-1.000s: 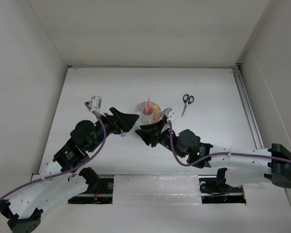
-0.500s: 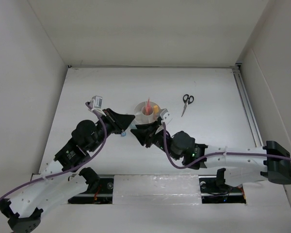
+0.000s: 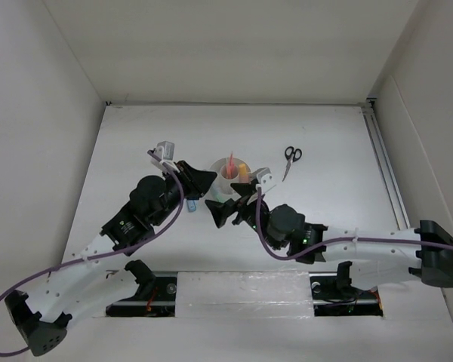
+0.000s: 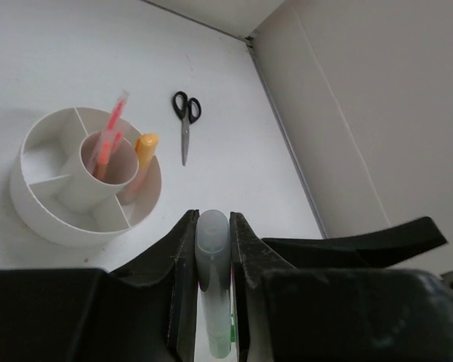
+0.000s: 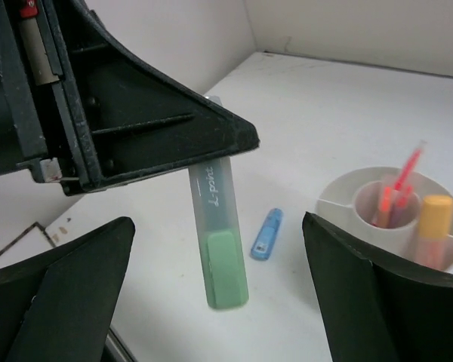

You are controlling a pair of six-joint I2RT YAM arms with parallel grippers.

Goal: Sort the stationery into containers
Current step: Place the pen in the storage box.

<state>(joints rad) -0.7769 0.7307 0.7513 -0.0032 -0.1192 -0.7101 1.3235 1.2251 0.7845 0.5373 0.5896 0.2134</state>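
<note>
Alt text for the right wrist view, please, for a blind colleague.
The left gripper holds a green marker nearly upright, in front of the wide-open right gripper. A blue marker lies on the table; at right the white organizer holds pink pens and an orange marker.

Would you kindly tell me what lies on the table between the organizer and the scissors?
Nothing: bare table between organizer and scissors, seen in the left wrist view.

The white counter (image 3: 136, 136) is carrying a round white organizer (image 3: 218, 167), with black scissors (image 3: 291, 161) lying apart at its three o'clock and a short blue marker (image 3: 191, 204) resting at its eight o'clock.
</note>
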